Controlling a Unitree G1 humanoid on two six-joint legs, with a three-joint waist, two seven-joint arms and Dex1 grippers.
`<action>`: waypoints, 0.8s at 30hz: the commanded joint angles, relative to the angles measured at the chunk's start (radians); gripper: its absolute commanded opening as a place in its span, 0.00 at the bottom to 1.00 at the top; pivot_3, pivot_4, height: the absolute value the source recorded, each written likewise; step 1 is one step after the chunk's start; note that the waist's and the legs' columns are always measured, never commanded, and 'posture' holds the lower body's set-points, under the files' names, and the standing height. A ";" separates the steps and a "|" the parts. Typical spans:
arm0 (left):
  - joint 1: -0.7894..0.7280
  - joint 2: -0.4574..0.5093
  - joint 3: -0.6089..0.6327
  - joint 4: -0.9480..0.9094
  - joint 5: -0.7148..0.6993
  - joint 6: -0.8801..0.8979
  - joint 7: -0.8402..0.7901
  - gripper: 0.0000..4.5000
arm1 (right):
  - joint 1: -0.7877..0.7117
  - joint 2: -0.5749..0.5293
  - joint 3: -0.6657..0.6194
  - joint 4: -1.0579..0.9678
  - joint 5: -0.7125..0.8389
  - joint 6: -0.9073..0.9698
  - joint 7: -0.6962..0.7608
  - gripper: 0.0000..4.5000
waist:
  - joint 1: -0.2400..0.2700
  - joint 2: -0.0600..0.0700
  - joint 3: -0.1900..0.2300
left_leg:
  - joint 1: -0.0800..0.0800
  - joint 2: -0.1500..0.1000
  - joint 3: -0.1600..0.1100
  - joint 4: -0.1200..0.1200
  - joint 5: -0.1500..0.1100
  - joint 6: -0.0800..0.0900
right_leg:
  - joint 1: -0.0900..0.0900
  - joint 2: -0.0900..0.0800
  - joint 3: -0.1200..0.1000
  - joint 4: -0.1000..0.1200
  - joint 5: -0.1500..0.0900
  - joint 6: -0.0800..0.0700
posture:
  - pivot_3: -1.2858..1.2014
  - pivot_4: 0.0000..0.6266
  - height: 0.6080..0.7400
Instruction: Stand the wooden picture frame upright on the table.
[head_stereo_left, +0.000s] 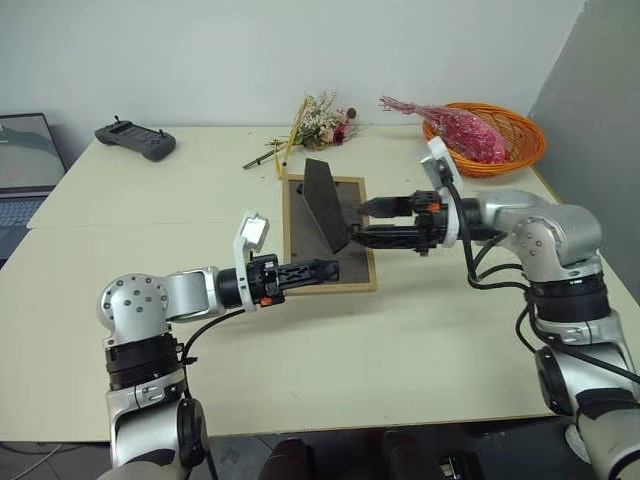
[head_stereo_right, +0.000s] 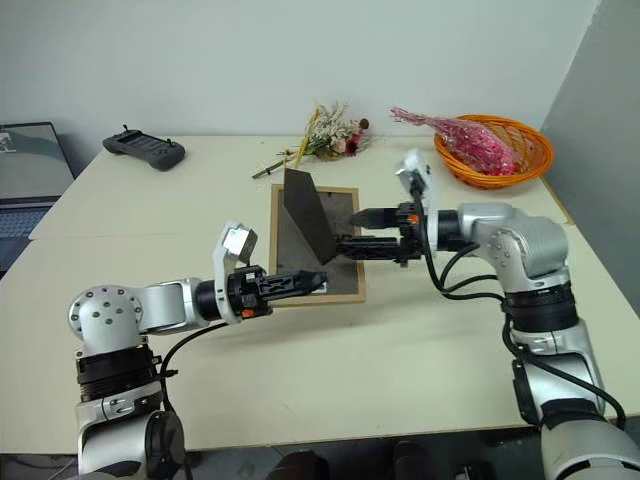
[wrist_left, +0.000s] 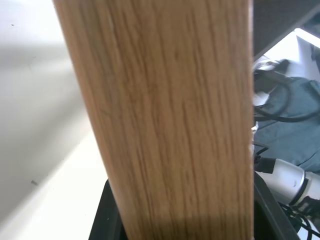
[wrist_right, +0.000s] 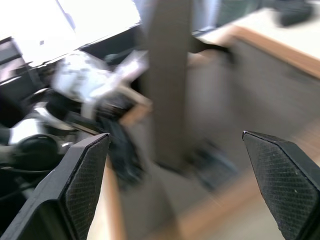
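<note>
the wooden picture frame is held up off the table with its dark stand flap sticking up, and the left gripper is pinching the near wooden edge between its fingers. the right gripper is holding its fingers spread wide, just beside the flap and not touching it. the frame is looking light, stiff and a bit smooth, so gripping the wooden edge seems best, since the thin flap may be bending easily.

Raised easel flap between hands
</note>
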 joint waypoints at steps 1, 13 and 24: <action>0.014 0.056 0.004 0.018 -0.155 0.004 0.026 0.28 | 0.070 -0.089 -0.043 -0.036 -0.097 -0.290 0.054 1.00 | 0.000 0.000 0.000 | 0.000 0.000 0.000 0.000 0.000 0.000 | 0.000 0.000 0.000 0.000 0.000 0.000 | 0.52 0.24 1.00; 0.032 0.175 -0.123 0.155 -0.682 -0.089 0.341 0.28 | 0.066 -0.037 0.091 0.526 -1.042 -2.013 -0.605 1.00 | -0.007 -0.001 0.001 | 0.003 0.001 0.004 0.001 0.002 -0.004 | 0.000 0.000 0.002 0.001 0.000 0.001 | 0.52 0.24 1.00; 0.112 0.239 -0.254 0.040 -0.811 -0.233 0.379 0.28 | -0.157 0.026 0.311 0.631 -1.657 -2.049 -1.415 1.00 | 0.001 -0.001 0.001 | 0.003 0.000 0.003 0.001 0.005 -0.009 | 0.000 0.001 0.004 0.001 0.000 0.000 | 0.52 0.24 1.00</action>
